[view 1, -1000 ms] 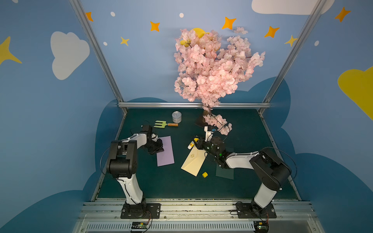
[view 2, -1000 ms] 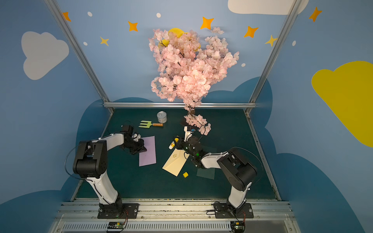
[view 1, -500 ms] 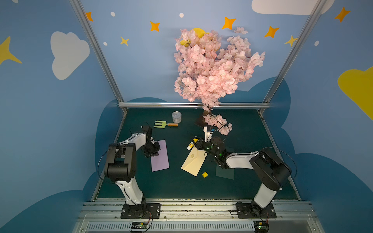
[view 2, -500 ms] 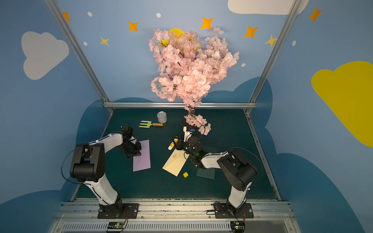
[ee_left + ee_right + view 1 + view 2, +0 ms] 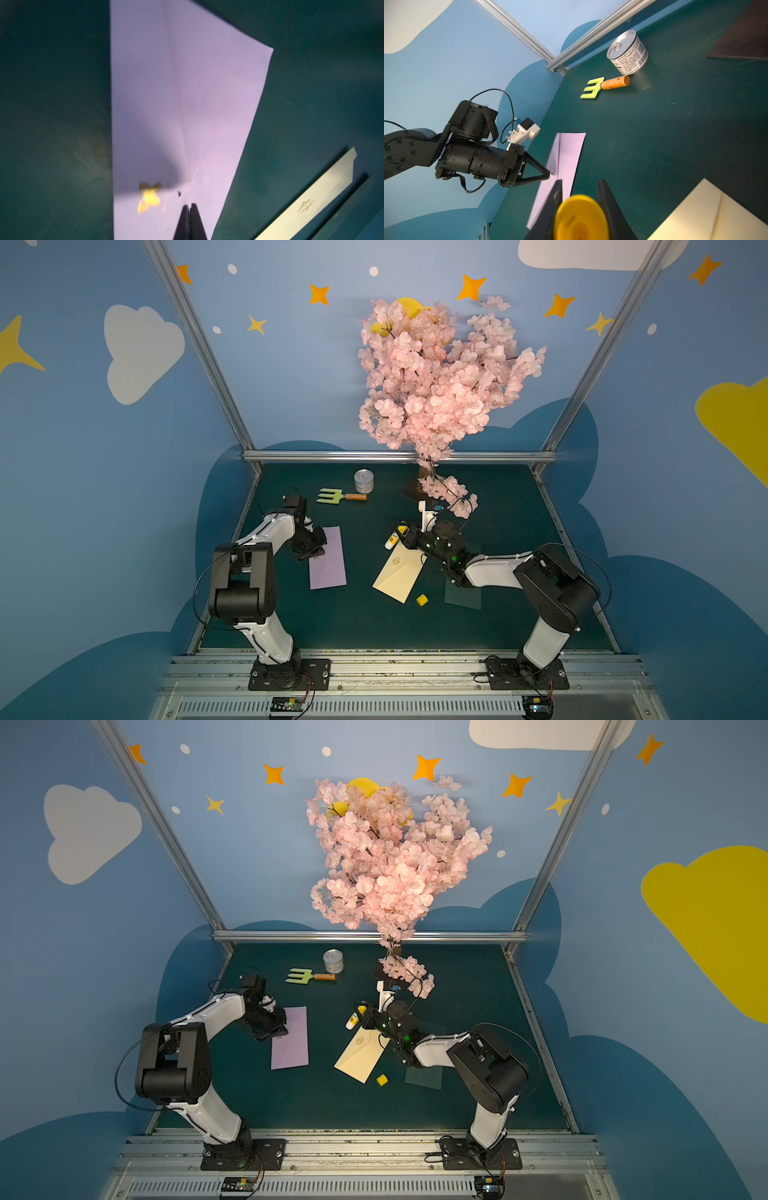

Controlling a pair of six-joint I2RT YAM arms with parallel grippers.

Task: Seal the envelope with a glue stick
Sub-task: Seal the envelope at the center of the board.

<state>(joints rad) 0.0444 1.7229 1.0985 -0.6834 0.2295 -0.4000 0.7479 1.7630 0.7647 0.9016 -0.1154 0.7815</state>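
Right wrist shows right fingers [image 5: 608, 200] clamping the glue stick [image 5: 580, 216], left fingers [image 5: 547, 174] pressed together.

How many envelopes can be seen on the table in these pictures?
3. The lilac envelope lies near the left arm, the cream envelope in the middle, the dark green envelope beside it, partly hidden under the right arm.

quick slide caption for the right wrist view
The right gripper clamps the glue stick; beyond, the shut left gripper touches a lilac envelope.
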